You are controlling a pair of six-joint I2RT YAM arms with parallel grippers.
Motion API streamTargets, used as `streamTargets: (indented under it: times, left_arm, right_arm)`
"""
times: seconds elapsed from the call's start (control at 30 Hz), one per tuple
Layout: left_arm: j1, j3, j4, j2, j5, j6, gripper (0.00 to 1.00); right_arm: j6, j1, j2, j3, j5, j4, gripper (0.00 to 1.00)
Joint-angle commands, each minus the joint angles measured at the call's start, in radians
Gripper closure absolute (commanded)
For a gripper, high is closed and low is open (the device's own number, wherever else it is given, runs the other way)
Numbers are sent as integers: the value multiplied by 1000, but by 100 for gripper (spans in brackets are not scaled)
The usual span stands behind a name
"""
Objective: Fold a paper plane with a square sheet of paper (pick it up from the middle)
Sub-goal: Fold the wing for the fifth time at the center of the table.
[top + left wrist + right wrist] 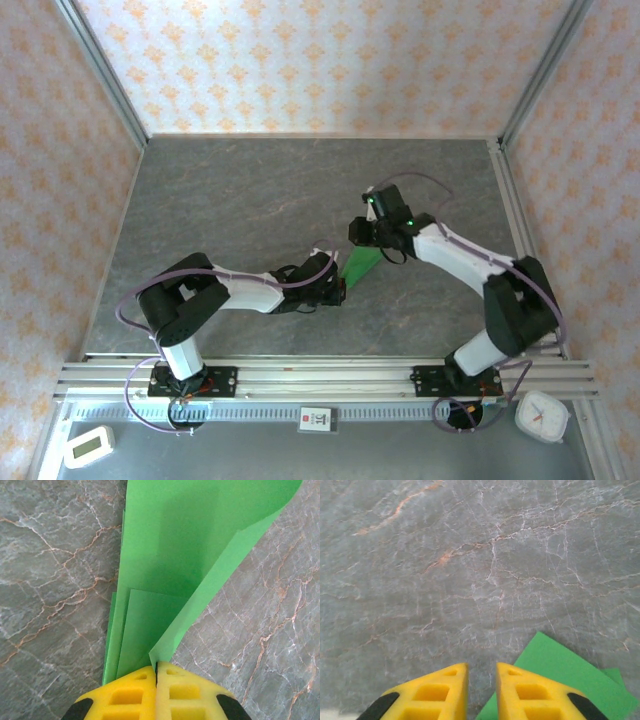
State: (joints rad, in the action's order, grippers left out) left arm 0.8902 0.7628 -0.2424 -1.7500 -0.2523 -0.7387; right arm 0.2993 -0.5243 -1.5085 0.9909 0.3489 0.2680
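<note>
The bright green sheet of paper (362,265) lies folded into a narrow, layered shape on the grey marbled table between the two arms. My left gripper (338,290) is shut on its near end. In the left wrist view the yellow fingertips (156,672) pinch an upright flap of the paper (170,555), while other layers lie flat beneath. My right gripper (362,232) hovers over the paper's far end. Its jaws (481,672) stand a little apart with nothing between them. A corner of the paper (560,665) shows under its right finger.
An aluminium rail (320,375) runs along the near edge by the arm bases. A white timer (543,415) sits at the near right and a small white device (88,445) at the near left. Patterned walls with metal posts enclose the table.
</note>
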Motion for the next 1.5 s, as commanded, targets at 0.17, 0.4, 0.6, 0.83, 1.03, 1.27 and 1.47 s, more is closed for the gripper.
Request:
streamTargets:
  times: [0.17, 0.4, 0.6, 0.83, 1.03, 1.27, 1.47]
  left_arm:
    - [-3, 69, 116, -14, 28, 34, 100]
    - [-9, 95, 165, -13, 45, 64, 100]
    - [-37, 60, 120, -6, 12, 42, 100]
    - [-78, -8, 19, 10, -57, 1, 100]
    - [-86, -28, -8, 8, -77, -7, 100]
    - [-89, -39, -33, 6, -95, -16, 100]
    - [-94, -48, -47, 9, -107, -21, 100]
  right_arm:
    - [166, 2, 200, -269, 33, -137, 69]
    - [253, -18, 283, -425, 94, -242, 69]
    - [301, -48, 283, -492, 111, -332, 71]
    - [326, -66, 242, -529, 130, -435, 74]
    - [332, -68, 207, -519, 142, -503, 75]
    - [330, -79, 136, -501, 164, -550, 77]
    - [328, -84, 97, -494, 162, -581, 78]
